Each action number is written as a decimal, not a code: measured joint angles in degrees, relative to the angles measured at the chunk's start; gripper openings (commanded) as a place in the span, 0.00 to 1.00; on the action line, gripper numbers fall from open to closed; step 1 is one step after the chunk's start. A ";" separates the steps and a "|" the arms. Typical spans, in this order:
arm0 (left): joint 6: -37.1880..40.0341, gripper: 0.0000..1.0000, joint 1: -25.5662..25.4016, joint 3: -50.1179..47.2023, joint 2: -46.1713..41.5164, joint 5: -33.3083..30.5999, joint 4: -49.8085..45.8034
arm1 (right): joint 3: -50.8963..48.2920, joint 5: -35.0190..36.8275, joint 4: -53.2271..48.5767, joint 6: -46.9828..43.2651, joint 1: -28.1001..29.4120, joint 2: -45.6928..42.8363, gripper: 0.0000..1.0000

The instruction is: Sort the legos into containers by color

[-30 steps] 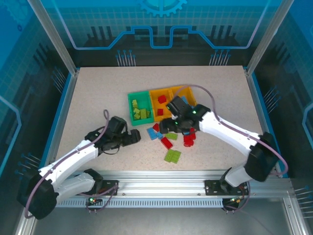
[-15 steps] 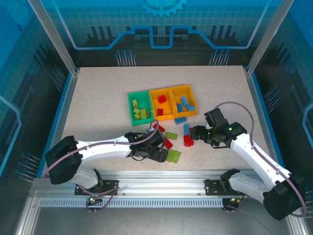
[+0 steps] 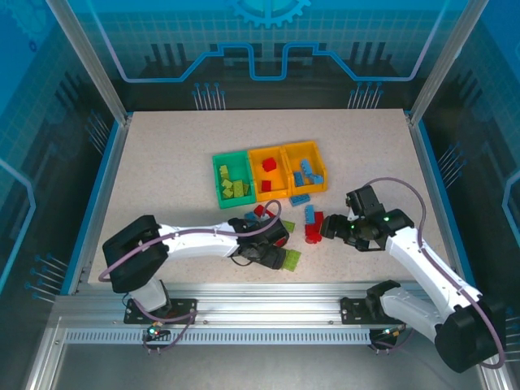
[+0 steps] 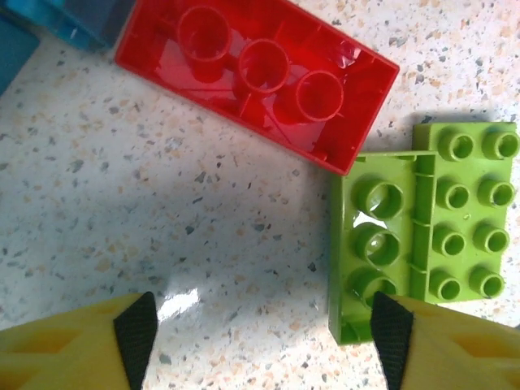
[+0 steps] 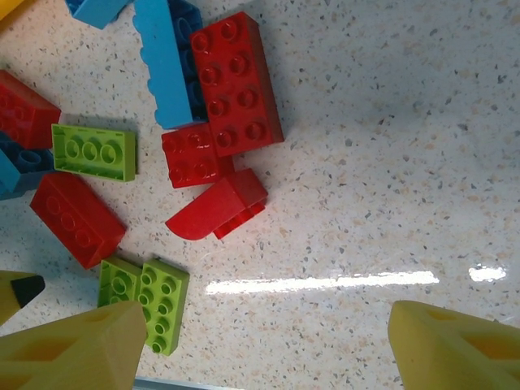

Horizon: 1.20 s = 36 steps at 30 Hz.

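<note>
The left claw [image 4: 264, 335], open and empty, has advanced onto the lime bricks [image 4: 467, 215] for the next pick; the open right claw [image 5: 268, 341] hovers by the red bricks [image 5: 236, 81].

White arms [image 3: 199, 241], black joints [image 3: 140, 248] — cables [image 3: 396, 182] seemingly purple.

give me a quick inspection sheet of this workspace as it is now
surface: speckled tabletop, no spills seen
job's things: green bin holds lime bricks; middle orange bin holds red; right orange bin holds blue; loose bricks in all three colours lie in front of the bins
clutter: nothing seen
grippers: left gripper jaws open over bare table, beside an upturned lime brick and upturned red brick; right gripper jaws open, empty
cables: left cable and right cable run along the arms
surroundings: aluminium frame, blue panels
</note>
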 measured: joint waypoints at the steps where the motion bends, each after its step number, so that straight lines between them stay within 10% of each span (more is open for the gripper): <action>1: 0.02 0.66 0.00 0.35 0.46 -0.02 0.00 | -0.15 -0.07 -0.04 -0.09 -0.17 -0.02 0.79; 23: -1.49 0.34 -0.09 1.01 2.75 -0.02 0.68 | -1.46 -0.68 -0.04 -1.07 -2.25 -1.40 0.80; 36: -4.72 0.37 -0.09 -5.35 -3.13 -2.03 0.04 | -1.60 -0.87 -0.04 -1.44 -2.43 -1.40 0.80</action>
